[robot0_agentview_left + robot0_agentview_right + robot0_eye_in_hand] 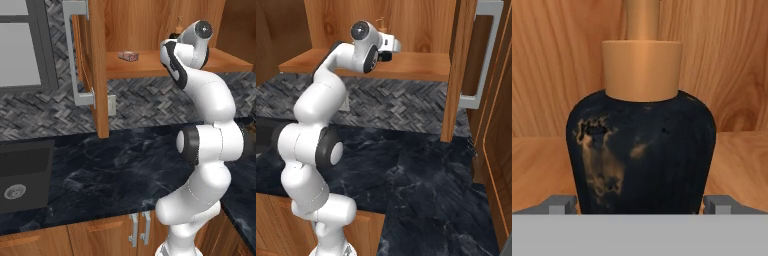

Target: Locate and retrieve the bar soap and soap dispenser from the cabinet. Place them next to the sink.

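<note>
The soap dispenser [641, 150] stands upright on the cabinet [150, 65] shelf, pump top pointing up. The gripper [641, 205] fingers sit apart on either side of its black body. The bar soap [128, 55] lies flat on the same shelf, well apart toward the open door [92, 65].

Soap dispenser [641, 150] blocks claw [640, 205]; cabinet [562, 65] wall behind.

Lighting is even and diffuse across all views, with no single source evident and no hard cast shadows. The dark table [125, 165] carries soft pale marbling rather than glare, and the shelf [150, 67] underside is slightly darker. Rendering is sharp, though the close dispenser [641, 155] shows coarse, blotchy texture.
</note>
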